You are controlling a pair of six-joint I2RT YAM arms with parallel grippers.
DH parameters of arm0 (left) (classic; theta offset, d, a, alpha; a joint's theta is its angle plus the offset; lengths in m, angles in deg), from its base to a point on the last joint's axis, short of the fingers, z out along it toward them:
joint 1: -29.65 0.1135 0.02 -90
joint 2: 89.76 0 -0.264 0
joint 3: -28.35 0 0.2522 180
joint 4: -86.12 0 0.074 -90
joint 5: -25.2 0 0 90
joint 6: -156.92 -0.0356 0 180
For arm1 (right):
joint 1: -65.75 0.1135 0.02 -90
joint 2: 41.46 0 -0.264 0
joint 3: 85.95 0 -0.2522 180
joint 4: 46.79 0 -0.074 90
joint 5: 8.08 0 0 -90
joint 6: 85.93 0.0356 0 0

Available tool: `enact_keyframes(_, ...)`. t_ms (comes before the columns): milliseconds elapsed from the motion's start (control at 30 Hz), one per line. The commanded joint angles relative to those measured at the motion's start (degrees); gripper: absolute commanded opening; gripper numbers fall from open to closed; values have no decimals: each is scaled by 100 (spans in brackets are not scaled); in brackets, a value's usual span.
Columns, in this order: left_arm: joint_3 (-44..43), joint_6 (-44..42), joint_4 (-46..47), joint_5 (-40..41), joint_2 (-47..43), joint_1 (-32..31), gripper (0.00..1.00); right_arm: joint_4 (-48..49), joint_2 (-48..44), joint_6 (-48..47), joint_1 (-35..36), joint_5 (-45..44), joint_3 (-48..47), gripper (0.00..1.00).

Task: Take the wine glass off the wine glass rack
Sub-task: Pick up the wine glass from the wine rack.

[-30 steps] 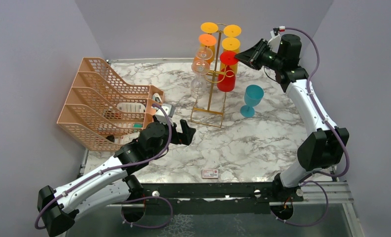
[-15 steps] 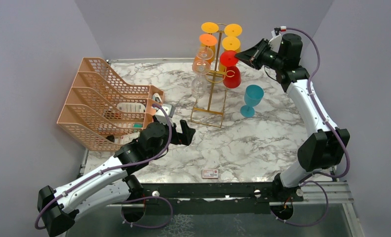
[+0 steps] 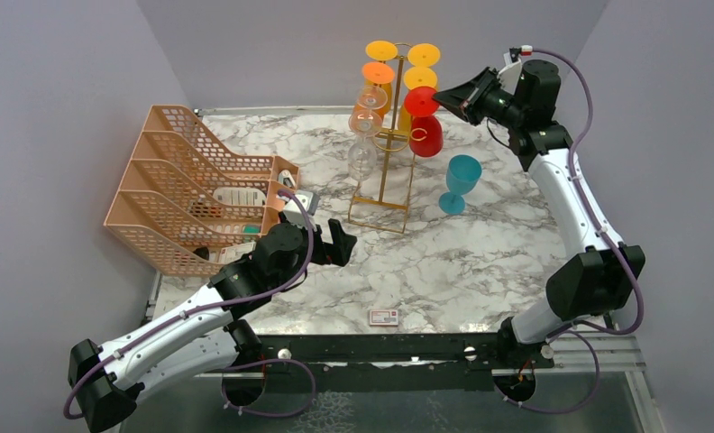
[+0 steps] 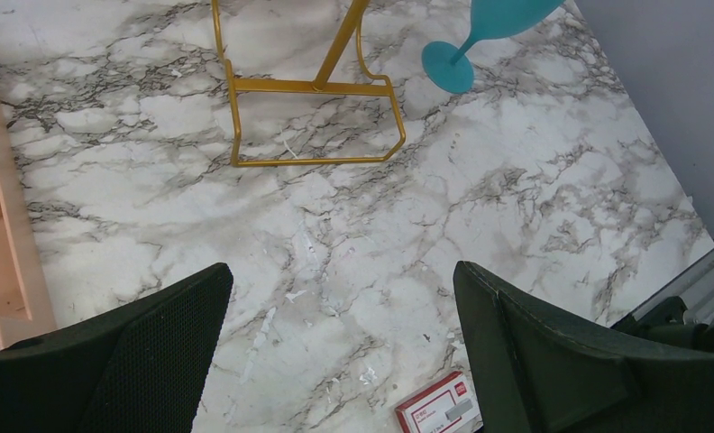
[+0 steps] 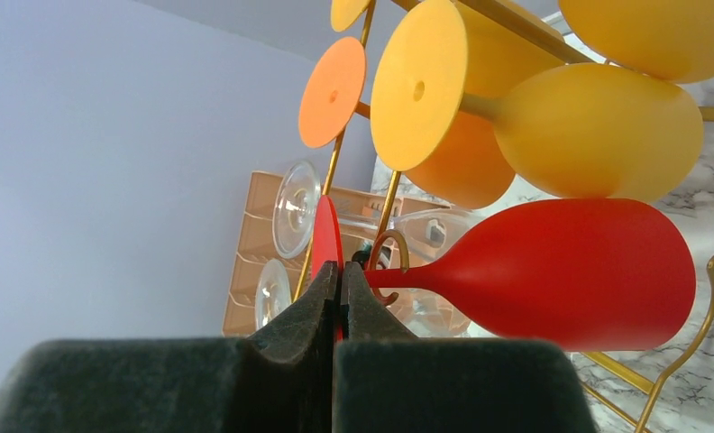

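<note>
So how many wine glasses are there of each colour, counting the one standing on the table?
yellow glasses: 3
orange glass: 1
clear glasses: 2
red glass: 1
teal glass: 1
Total: 8

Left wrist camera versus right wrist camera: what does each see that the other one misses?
Only the left wrist view shows the left claw wide open, the teal glass standing on its foot, and a small red box. Only the right wrist view shows the right claw pinched shut on the foot of the red wine glass, with yellow glasses and clear glasses nearby. Both show the gold rack, its base in one and its hooks in the other, plus the marble table and a bit of the peach tray.
</note>
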Motion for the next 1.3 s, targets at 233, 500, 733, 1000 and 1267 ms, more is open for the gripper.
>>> enact_keyframes(233,-106,54,62,-48,-68,25,99,-100,-385,-110,-10,-657,36,1)
enact_keyframes(500,-152,59,64,-130,-60,26,99,-160,-616,-240,-13,-918,163,1)
enact_keyframes(733,-194,93,129,-245,4,23,99,-213,-777,-331,-15,-963,265,1)
enact_keyframes(1000,-190,481,122,-469,50,26,99,-139,-1519,-645,-12,-613,653,1)
enact_keyframes(1267,-183,1140,-222,-917,-130,27,99,-551,-2903,-1134,-10,-215,1542,1)
